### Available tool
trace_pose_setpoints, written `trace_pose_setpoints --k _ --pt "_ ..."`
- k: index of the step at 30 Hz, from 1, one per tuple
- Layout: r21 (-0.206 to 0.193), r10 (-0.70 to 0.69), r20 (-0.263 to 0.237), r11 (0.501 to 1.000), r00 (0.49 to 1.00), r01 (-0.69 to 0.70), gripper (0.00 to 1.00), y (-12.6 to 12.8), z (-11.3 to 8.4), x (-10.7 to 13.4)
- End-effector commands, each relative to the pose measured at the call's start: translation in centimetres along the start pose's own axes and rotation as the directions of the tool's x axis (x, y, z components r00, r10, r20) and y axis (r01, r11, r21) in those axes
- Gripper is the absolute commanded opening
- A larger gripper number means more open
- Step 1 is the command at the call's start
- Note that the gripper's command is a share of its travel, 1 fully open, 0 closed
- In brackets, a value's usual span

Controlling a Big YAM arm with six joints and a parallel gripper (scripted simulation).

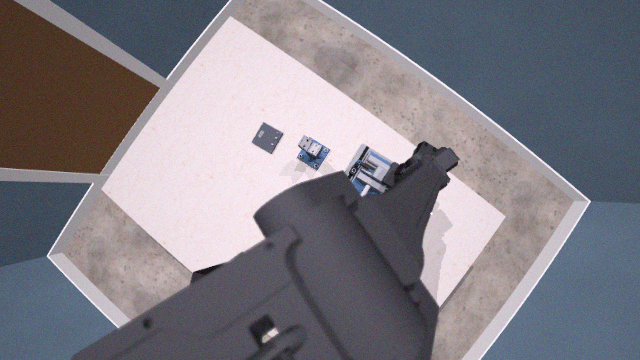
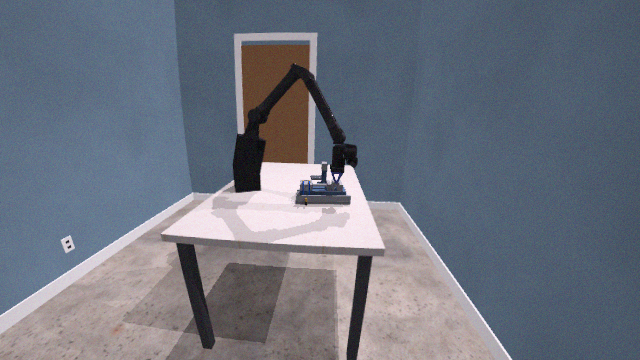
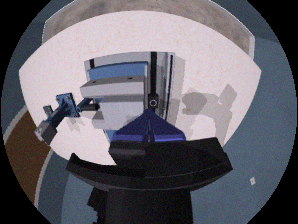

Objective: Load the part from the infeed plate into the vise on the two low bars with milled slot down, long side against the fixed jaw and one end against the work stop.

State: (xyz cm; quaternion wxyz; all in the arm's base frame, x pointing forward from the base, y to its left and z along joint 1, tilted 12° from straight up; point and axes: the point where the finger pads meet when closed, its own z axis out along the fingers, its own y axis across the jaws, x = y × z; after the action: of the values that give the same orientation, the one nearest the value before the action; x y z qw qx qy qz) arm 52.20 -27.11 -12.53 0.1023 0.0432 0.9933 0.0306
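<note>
The vise (image 1: 361, 165) (image 2: 322, 192) (image 3: 113, 72) stands on the table, with a blue base and pale jaws. The arm partly hides it in the top view. A pale grey block, which looks like the part (image 1: 374, 163) (image 3: 116, 91), lies between the jaws. I cannot see its slot or whether it touches the work stop. My gripper (image 2: 337, 182) (image 3: 149, 112) is shut, its blue fingers meeting in a point. The tips are down at the right side of the vise, beside a dark upright piece (image 3: 154, 86). Nothing shows between the fingers.
The dark infeed plate (image 1: 267, 138) lies bare at the left. The V-block (image 1: 313, 149) (image 3: 67, 106) on its blue base stands between the plate and the vise. The arm's base (image 2: 247, 162) stands at the table's far left corner. The table edge is near, just right of the vise.
</note>
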Motion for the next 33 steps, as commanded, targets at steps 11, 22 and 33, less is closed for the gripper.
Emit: trace_pose_setpoints --k 11,22,33 --pt "0.002 0.003 0.003 1.000 1.000 -0.003 0.00 1.0 0.3 -0.2" --pt "0.003 0.002 0.009 1.000 1.000 -0.002 0.00 1.2 -0.2 -0.5" --pt "0.003 0.002 0.009 1.000 1.000 -0.002 0.00 1.6 -0.1 -0.5"
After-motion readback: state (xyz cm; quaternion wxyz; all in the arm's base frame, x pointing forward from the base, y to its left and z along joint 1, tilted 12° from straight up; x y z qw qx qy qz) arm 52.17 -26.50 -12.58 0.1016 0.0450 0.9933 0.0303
